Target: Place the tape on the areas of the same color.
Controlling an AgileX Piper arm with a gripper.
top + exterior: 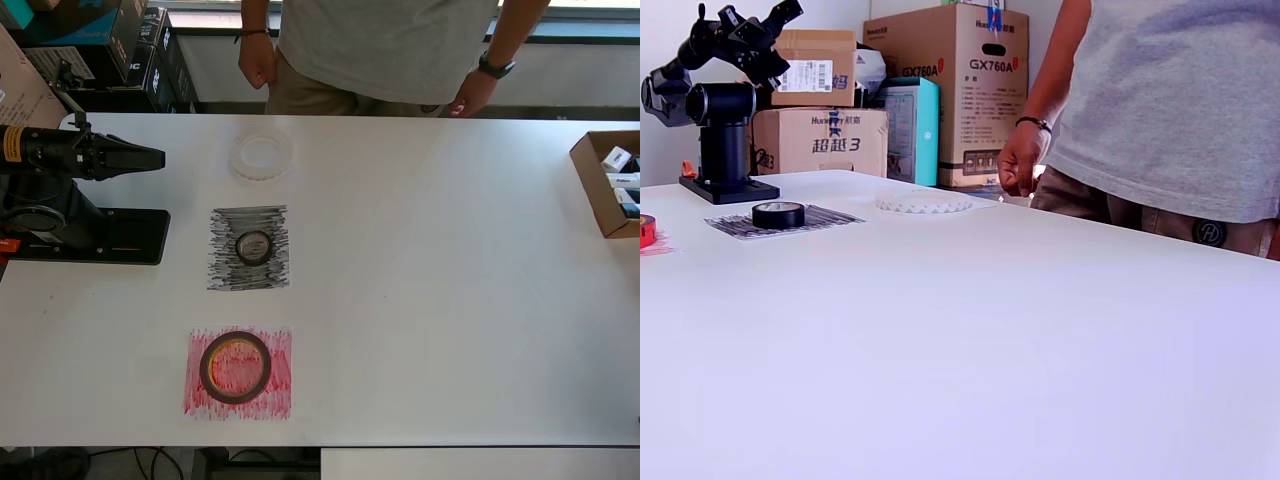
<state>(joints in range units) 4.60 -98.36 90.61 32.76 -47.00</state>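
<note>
— How many tape rolls?
— Three: a black roll (254, 246), a dark-red roll (235, 367), and a clear white roll (262, 155) at twelve o'clock.
— Patches?
— Two show: black scribble (222, 270), red scribble (276, 390).
— Arms?
— One robot arm (60, 160).

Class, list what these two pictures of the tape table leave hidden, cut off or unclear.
- Plain white sheet: not distinguishable from the white table under the translucent white tape roll, either view.
- Dark-red tape roll with yellowish core: cut by the exterior view's left edge.
- Hand: open or shut unclear; dark, small.
- Brown cardboard box: cut by overhead right edge.
</note>
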